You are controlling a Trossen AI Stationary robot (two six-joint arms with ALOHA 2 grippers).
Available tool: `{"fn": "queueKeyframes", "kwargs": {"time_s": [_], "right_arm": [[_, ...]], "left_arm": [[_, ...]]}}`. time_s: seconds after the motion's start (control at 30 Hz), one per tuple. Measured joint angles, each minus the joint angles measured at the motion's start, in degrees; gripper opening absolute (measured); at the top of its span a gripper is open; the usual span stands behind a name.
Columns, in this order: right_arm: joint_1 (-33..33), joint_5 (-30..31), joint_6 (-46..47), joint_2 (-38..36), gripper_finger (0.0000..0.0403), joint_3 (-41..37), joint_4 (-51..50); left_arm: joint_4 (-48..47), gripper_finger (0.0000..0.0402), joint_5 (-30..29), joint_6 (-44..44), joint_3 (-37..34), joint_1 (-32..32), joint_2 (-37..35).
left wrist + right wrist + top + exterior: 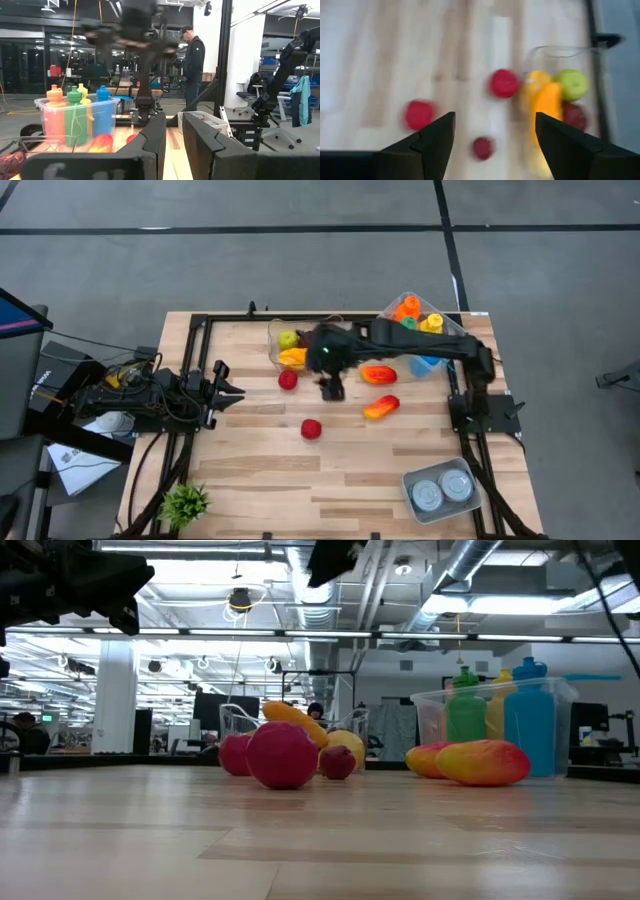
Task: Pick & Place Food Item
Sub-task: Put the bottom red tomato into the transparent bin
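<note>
My right gripper (331,390) (495,142) hangs open above the middle of the table, touching nothing. Below it the right wrist view shows three red fruits on the wood: one (419,114), one (504,83) beside the clear bin, and a smaller one (482,148). Two of them show in the high view (288,380) (312,428). Two red-orange mangoes (378,373) (381,407) lie to the gripper's right. The clear bin (272,345) holds a green apple (572,84) and a yellow-orange fruit (545,100). My left gripper (232,383) (174,122) waits at the left edge, open by a narrow gap.
A clear tub of coloured bottles (415,315) stands at the far right corner. A tray with two cans (440,490) sits at the near right corner, and a small green plant (185,502) at the near left. Bare wood lies along the near side. A person (192,60) stands beyond the table.
</note>
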Motion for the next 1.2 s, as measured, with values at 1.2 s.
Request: {"fn": "queueKeyframes", "kwargs": {"time_s": [1.2], "right_arm": [[16.13, 2.41, 7.27, 1.90, 0.0274, -48.14, 64.15]], "left_arm": [[0.68, 0.0053, 0.00, 0.01, 0.01, 0.00, 0.00]]}}
